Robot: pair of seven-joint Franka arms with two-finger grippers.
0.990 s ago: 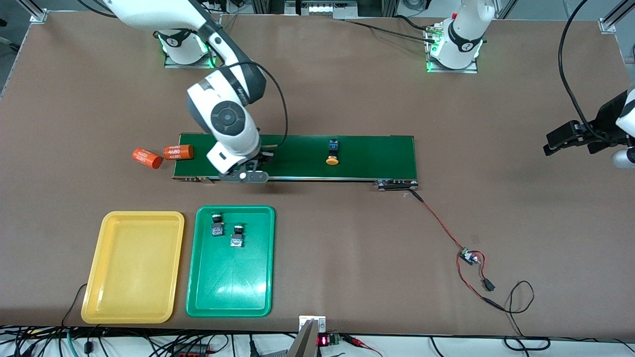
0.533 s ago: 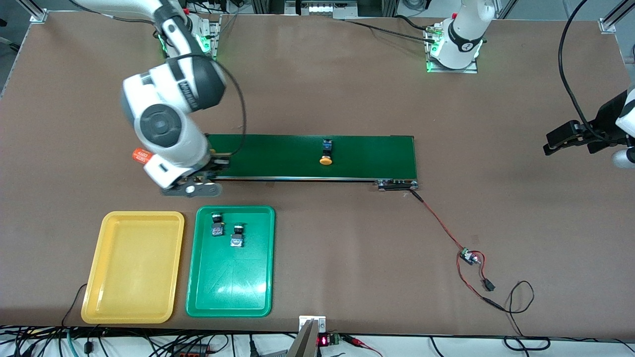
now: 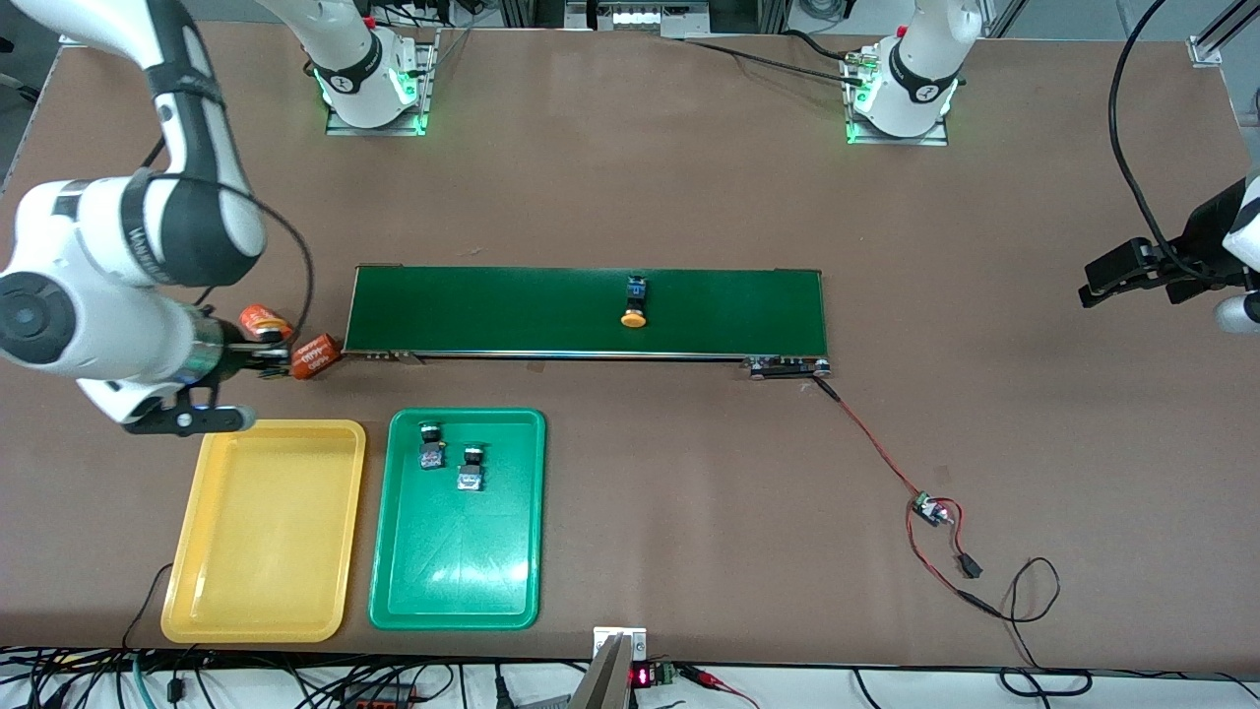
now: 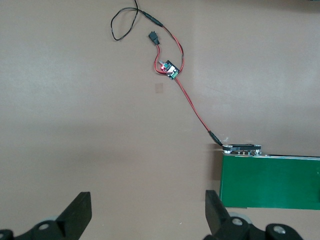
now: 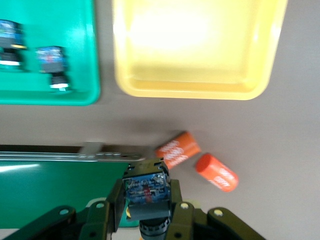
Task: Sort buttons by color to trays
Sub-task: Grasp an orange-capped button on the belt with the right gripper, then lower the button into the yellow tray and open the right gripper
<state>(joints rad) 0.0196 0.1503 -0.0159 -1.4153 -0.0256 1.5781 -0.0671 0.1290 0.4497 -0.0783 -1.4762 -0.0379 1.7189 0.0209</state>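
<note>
Toward the right arm's end of the table, the yellow tray (image 3: 264, 530) is lying just nearer the front camera than the right gripper (image 3: 258, 358) — clamping a button (image 5: 145, 190) — while the left gripper (image 4: 147, 216) is waiting, jaws apart.

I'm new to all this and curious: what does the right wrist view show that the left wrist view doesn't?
Only the right wrist view: the right gripper shut on a button, the yellow tray, the green tray with two buttons, two orange cylinders. Only the left wrist view: the open left gripper, a red cable with a small circuit board. Both: the belt, the brown table.
</note>
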